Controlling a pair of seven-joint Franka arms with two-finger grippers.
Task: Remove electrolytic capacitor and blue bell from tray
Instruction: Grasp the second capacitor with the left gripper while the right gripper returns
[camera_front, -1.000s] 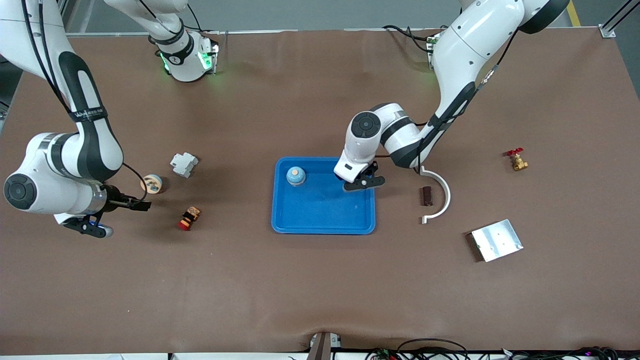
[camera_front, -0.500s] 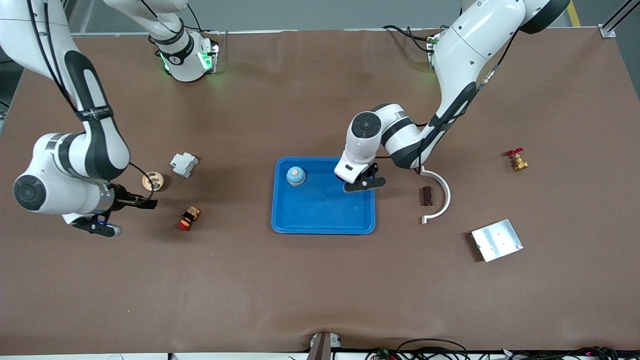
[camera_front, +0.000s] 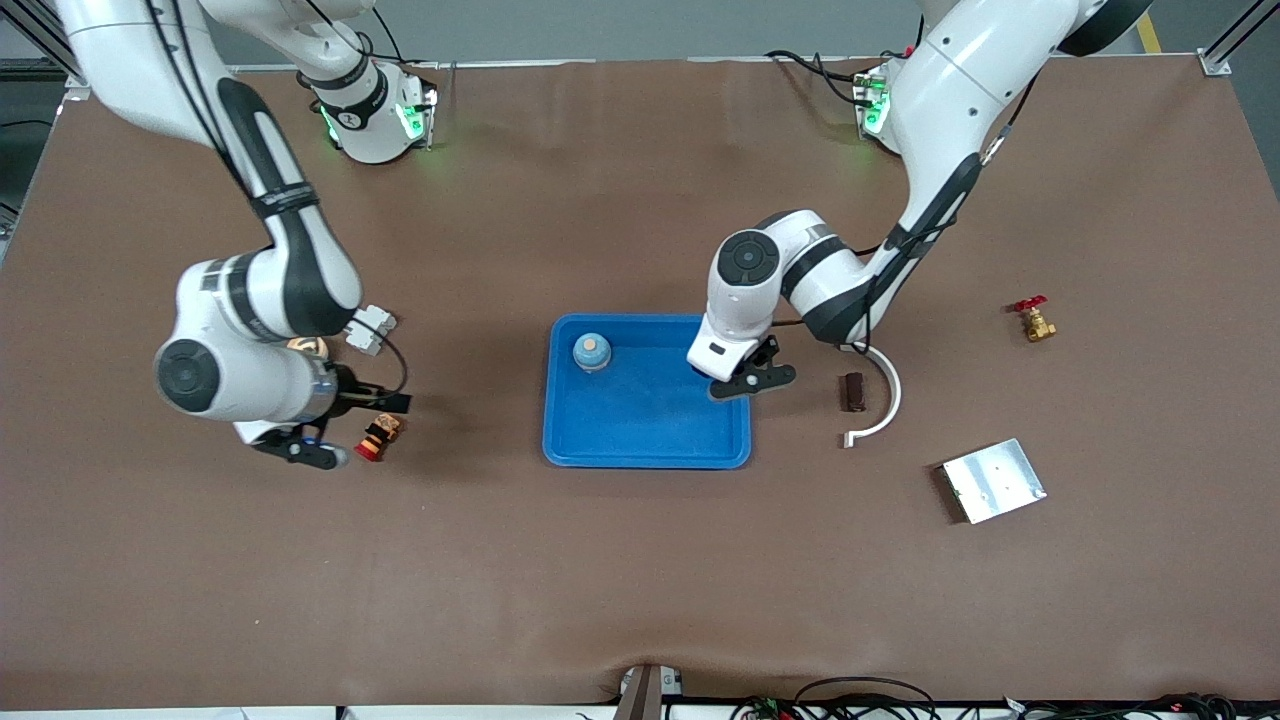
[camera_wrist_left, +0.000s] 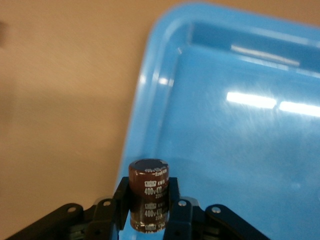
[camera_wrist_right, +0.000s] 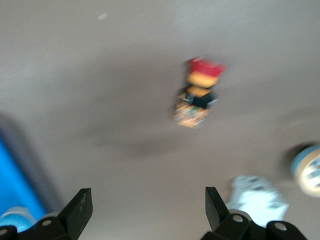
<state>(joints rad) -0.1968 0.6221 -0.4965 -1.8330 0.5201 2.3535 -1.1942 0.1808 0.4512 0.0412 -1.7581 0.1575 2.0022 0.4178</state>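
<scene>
My left gripper is shut on a dark brown capacitor and holds it upright over the rim of the blue tray at the left arm's end; the tray rim also shows in the left wrist view. A pale blue bell with an orange top stands in the tray's corner toward the robots' bases. My right gripper is open and empty, over the table by a small red and black part, which shows ahead of it in the right wrist view.
A white breaker and a round roll lie beside the right arm. Toward the left arm's end lie a brown block, a white curved piece, a metal plate and a brass valve.
My right arm has swung toward the tray, from the table's end to over the red and black part. My left gripper with the capacitor has shifted slightly toward the tray's rim.
</scene>
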